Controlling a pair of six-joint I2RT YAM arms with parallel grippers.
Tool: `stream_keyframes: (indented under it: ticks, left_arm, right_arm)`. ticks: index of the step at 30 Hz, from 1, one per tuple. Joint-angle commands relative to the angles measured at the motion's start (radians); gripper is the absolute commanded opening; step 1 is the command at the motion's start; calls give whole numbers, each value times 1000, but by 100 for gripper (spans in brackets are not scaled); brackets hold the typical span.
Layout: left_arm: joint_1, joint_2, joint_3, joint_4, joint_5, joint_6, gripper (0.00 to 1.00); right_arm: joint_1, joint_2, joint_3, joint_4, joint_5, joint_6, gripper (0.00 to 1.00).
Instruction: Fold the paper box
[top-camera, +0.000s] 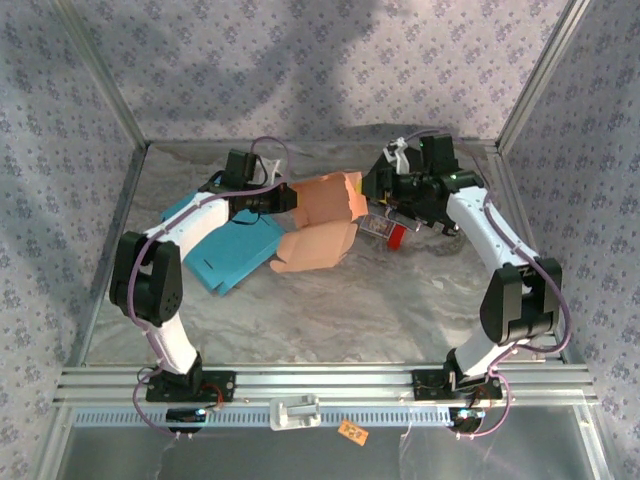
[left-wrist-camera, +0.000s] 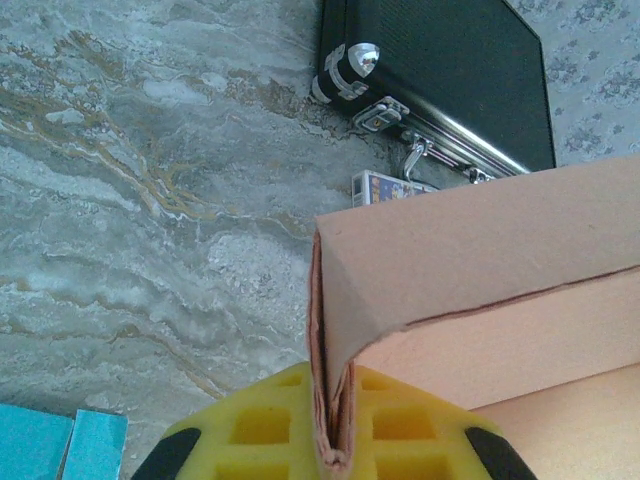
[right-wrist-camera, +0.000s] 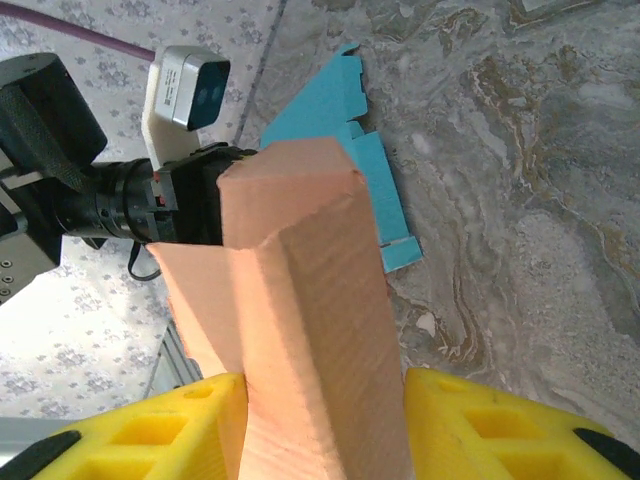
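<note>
Paper box (top-camera: 320, 220) at far middle of surface (top-camera: 350, 300); left claw (left-wrist-camera: 335, 455) pinching its folded edge, right claw (right-wrist-camera: 325, 425) closing on its body. Blue flat cardboard (top-camera: 232, 255) lies left. Left wrist view adds black case (left-wrist-camera: 440, 70) beyond box.

You have the peach paper box (top-camera: 325, 210) near the table's (top-camera: 400, 300) middle, slightly toward twelve o'clock, half folded: panels creased into a hollow ridge, one flap spreading toward seven o'clock.
</note>
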Motion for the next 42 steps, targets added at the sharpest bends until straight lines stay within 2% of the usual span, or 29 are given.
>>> stream_keyframes:
  ticks: [1, 6, 10, 20, 31, 36, 42]
  left_arm:
    - [-1, -10, 40, -21, 17, 25, 0]
    - [-7, -22, 43, -40, 0, 30, 0]
    - [-12, -31, 48, -63, -21, 34, 0]
    - [-49, -62, 67, -151, -130, 35, 0]
    - [-86, -107, 83, -216, -248, 14, 0]
    - [-135, -100, 142, -304, -361, -26, 0]
    - [-196, -92, 190, -368, -481, -97, 0]
  right_arm:
    - [26, 21, 55, -80, 56, -64, 46]
    - [58, 40, 88, -136, 115, -99, 45]
    - [102, 49, 118, -203, 212, -136, 45]
    - [257, 127, 249, -357, 654, -145, 42]
    - [358, 222, 381, -507, 958, -93, 34]
    - [404, 275, 438, -575, 1107, -45, 22]
    - [435, 310, 474, -642, 1236, -2, 0]
